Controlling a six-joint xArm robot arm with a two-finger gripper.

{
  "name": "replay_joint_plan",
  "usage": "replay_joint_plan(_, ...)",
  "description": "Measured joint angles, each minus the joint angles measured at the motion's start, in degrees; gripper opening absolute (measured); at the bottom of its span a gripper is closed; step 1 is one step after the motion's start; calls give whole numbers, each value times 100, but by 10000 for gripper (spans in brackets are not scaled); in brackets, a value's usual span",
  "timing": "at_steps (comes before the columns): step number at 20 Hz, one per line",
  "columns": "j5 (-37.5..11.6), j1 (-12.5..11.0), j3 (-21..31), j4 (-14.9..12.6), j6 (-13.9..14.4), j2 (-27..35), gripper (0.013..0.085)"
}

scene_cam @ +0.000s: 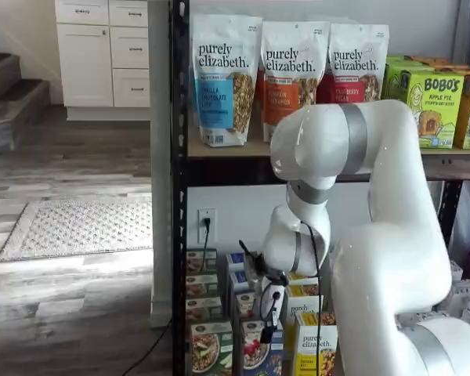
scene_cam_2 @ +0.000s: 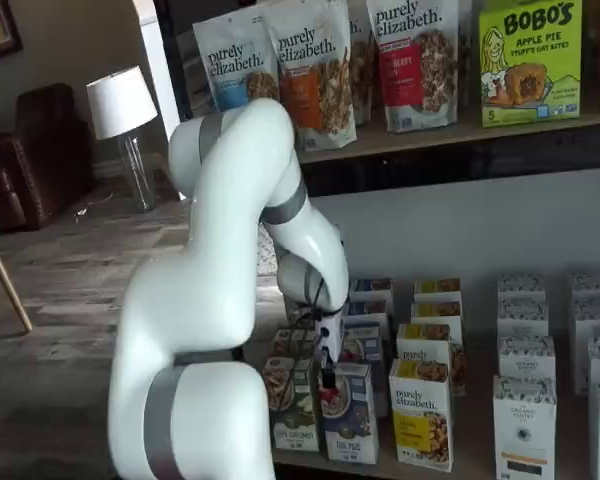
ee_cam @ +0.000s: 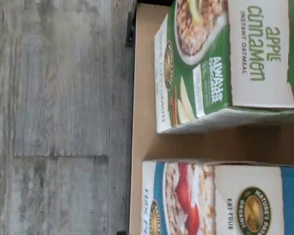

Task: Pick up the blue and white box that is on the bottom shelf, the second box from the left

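The blue and white box stands at the front of the bottom shelf (scene_cam_2: 460,465) in both shelf views (scene_cam: 255,354) (scene_cam_2: 348,418), between a green-fronted carton (scene_cam: 209,348) and a yellow "purely elizabeth" carton (scene_cam: 314,349). My gripper (scene_cam: 268,332) (scene_cam_2: 327,380) hangs just in front of the box, its black fingers pointing down. The fingers are wide open, and no box is in them. The wrist view shows the blue and white box (ee_cam: 220,198) beside the green apple cinnamon carton (ee_cam: 225,58) on the tan shelf board (ee_cam: 144,137).
More rows of small cartons stand behind and to the right on the bottom shelf (scene_cam_2: 525,350). Granola bags (scene_cam: 225,78) fill the wood-board tier above. The black rack post (scene_cam: 178,196) stands at the left. Grey wood floor (ee_cam: 54,117) lies before the shelf.
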Motion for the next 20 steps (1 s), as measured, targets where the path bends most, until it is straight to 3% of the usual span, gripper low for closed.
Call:
replay_joint_plan(12,200,-73,-948,-564,465,744,850)
replay_joint_plan(20,681,-166,-1513,-1457,1184,1142,850)
